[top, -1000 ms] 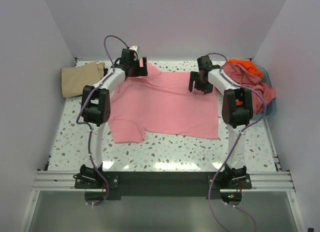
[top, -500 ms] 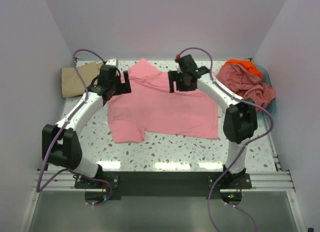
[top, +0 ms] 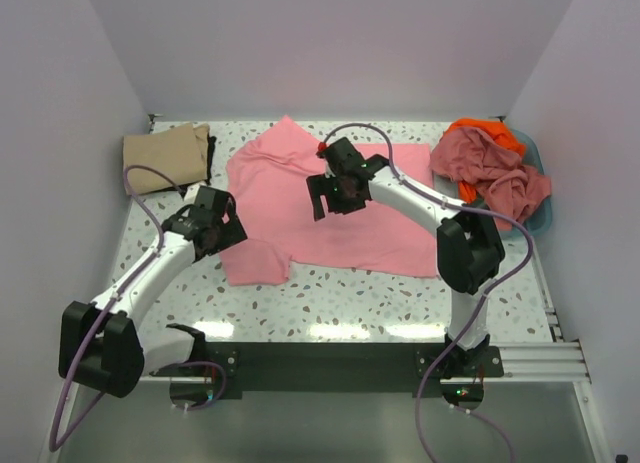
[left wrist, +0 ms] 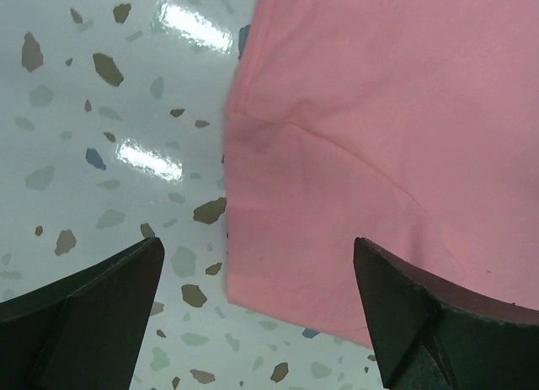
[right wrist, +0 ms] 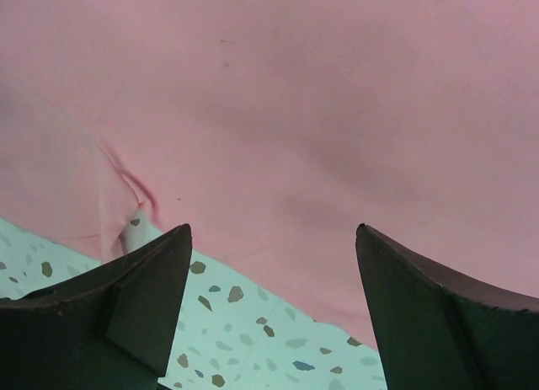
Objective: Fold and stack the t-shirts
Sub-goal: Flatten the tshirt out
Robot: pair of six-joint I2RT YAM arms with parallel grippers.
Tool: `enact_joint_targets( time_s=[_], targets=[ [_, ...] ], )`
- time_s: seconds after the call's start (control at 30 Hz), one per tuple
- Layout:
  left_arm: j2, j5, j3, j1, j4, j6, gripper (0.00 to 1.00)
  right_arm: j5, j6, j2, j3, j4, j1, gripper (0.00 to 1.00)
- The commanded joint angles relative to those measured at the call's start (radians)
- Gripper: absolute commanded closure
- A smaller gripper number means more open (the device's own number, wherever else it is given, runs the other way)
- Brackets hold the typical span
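Observation:
A light pink t-shirt [top: 350, 223] lies spread on the speckled table, its near-left sleeve [top: 256, 262] pointing at the front edge. My left gripper [top: 220, 235] hovers open at the shirt's left edge; in the left wrist view that sleeve [left wrist: 379, 137] lies between and beyond the spread fingers [left wrist: 84, 314], nothing held. My right gripper [top: 338, 199] hangs open over the shirt's middle, and its wrist view shows pink cloth [right wrist: 295, 95] and the hem above bare table. A folded tan t-shirt [top: 165, 158] rests at the far left. Crumpled dusty pink [top: 490, 173] and orange [top: 495, 135] t-shirts are piled at the right.
The blue basket [top: 538, 219] holding the crumpled pile stands at the table's right edge. White walls close in the far, left and right sides. Both arm bases are bolted on the rail [top: 320, 358] at the near edge.
Both arms came back from the shirt's far corners. The left one swung down to the near-left sleeve; the right one moved left over the shirt's middle. Both grippers stayed open.

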Motion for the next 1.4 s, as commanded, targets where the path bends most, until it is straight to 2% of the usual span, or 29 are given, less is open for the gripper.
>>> enact_joint_targets(
  time_s=[0.0,0.23,0.47,0.7,0.9,0.93,1.0,1.03,1.13,1.2,1.37],
  targets=[
    [-0.002,0.006,-0.044,-0.012,-0.039,-0.112,0.00,-0.002,0.010,-0.037,-0.022,-0.006,-0.005,0.18],
    [0.003,0.074,-0.128,-0.021,0.013,-0.137,0.02,0.002,0.032,-0.075,-0.078,0.009,-0.007,0.18],
    [0.037,0.141,-0.178,-0.022,0.062,-0.126,0.16,0.008,0.028,-0.078,-0.076,0.006,-0.005,0.18],
    [0.029,0.167,-0.225,-0.021,0.088,-0.126,0.23,0.013,0.030,-0.063,-0.067,-0.011,-0.005,0.18],
    [0.049,0.192,-0.239,-0.021,0.111,-0.113,0.48,0.015,0.035,-0.061,-0.065,-0.015,-0.007,0.18],
    [0.049,0.193,-0.237,-0.022,0.111,-0.114,0.55,0.019,0.035,-0.063,-0.065,-0.017,-0.007,0.18],
    [0.035,0.190,-0.228,-0.021,0.097,-0.111,0.64,0.024,0.035,-0.064,-0.062,-0.021,-0.007,0.18],
    [0.029,0.189,-0.227,-0.021,0.094,-0.109,0.73,0.027,0.033,-0.066,-0.064,-0.021,-0.005,0.18],
    [0.020,0.198,-0.204,-0.022,0.091,-0.093,0.90,0.037,0.032,-0.066,-0.062,-0.025,-0.007,0.18],
    [0.027,0.207,-0.170,-0.021,0.083,-0.082,0.98,0.042,0.032,-0.069,-0.064,-0.028,-0.007,0.18],
    [0.105,0.216,0.000,-0.021,0.018,-0.018,1.00,0.063,0.025,-0.081,-0.065,-0.034,-0.008,0.18]
  ],
)
